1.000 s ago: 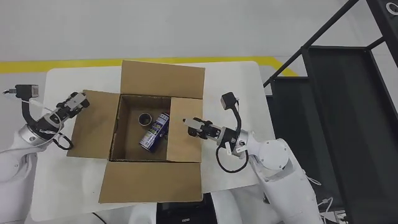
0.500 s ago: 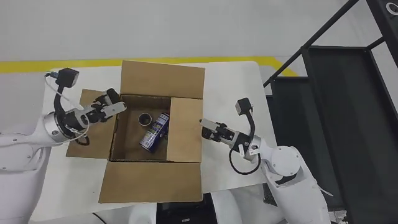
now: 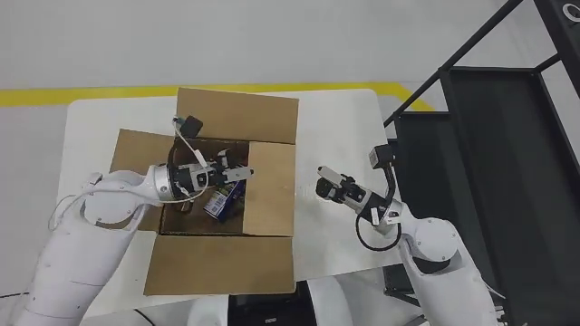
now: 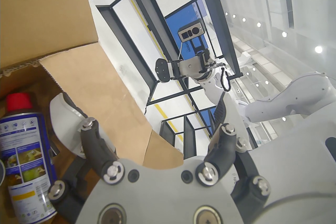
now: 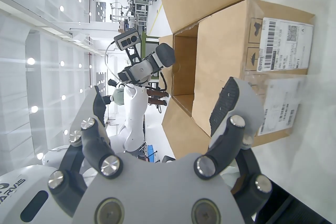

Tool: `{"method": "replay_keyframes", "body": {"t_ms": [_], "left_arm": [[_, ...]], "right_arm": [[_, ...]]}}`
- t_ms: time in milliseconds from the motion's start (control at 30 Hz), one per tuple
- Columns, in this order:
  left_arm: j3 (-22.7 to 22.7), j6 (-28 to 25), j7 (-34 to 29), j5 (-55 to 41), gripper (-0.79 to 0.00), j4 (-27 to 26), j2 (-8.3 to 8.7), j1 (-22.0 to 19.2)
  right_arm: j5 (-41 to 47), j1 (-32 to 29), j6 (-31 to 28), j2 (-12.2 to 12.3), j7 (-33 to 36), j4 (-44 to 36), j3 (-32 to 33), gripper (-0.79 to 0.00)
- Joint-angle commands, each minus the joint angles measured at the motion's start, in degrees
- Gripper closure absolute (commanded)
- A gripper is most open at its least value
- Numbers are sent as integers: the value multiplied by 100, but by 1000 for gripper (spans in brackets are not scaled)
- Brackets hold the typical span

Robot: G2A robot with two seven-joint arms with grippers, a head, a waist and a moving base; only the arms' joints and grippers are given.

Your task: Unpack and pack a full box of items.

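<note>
An open cardboard box (image 3: 237, 113) stands mid-table with three flaps spread and the right flap folded in over the opening. Inside lies a blue spray can (image 3: 220, 203) with a red cap (image 4: 18, 102), on its side. My left gripper (image 3: 237, 174) hangs open inside the box just above the can, nothing between its fingers (image 4: 65, 122). On the table to the right of the box, clear of the right flap, my right gripper (image 3: 325, 182) is open and empty. The right wrist view looks at the labelled box side (image 5: 278, 51) past its open fingers (image 5: 228, 101), with the left arm (image 5: 147, 66) over the far side.
A black metal rack (image 3: 507, 145) stands close to the table's right edge. White table surface (image 3: 335, 127) shows to the right of the box and behind it. A yellow floor line (image 3: 91, 96) runs behind the table.
My left arm swung from left of the box over the left flap and into the box. My right gripper drew back to the right, away from the right flap.
</note>
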Motion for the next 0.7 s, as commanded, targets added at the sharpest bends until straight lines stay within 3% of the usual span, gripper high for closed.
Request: {"method": "replay_keyframes", "body": {"t_ms": [0,333,667], "left_arm": [[294,-9,-8,36,-785,265,-65,-180],[854,-92,270,228,-785,1182,-263,-658],[1108,-610,-157,-1074,-785,1523,-456,-1080]], "right_arm": [[27,-32,-14,15,9,4,35,-785],[135,-101,-34,73,26,11,63,-785],[135,-170,70,140,121,-80,116,-785]]}}
